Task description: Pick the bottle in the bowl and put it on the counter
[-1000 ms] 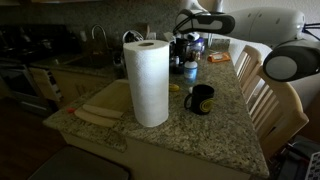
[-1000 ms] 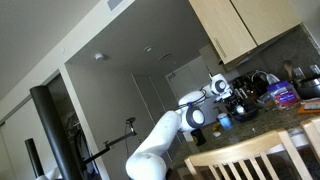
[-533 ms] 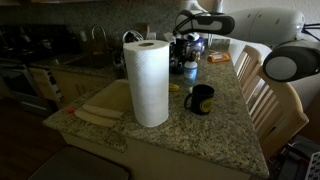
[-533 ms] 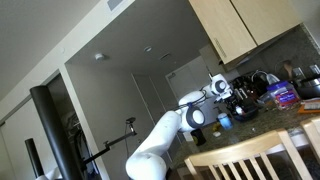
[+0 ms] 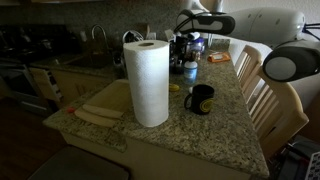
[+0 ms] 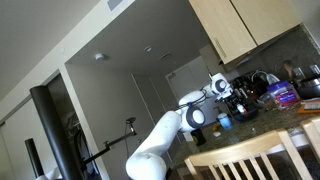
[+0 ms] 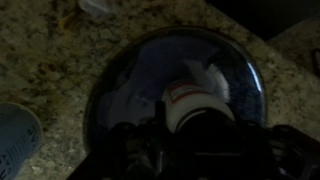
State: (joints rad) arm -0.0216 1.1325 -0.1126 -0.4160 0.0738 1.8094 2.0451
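The small bottle [image 7: 196, 104] sits in the dark bowl [image 7: 115, 75] on the granite counter [image 7: 40, 50], its black cap up toward my wrist camera. It looks light, rigid and probably slick, so I'd hold it just below the cap. My gripper [image 7: 198, 142] has the bottle between its jaws, which aren't fully shut, but the view is too dark to tell whether they have closed on it. The bowl's rim crowds the fingers. Bare counter lies beyond, short of the black mug [image 5: 200, 98] and paper-towel roll [image 5: 148, 80].

Your wrist view shows a speckled grey-brown granite counter [image 7: 50, 60] and a dark round bowl [image 7: 110, 75] with a bluish sheen. The small bottle [image 7: 200, 100] reads white. In an exterior view you see a plain white paper-towel roll [image 5: 150, 82], a black handled mug [image 5: 201, 98] and a white robot arm [image 5: 262, 22].
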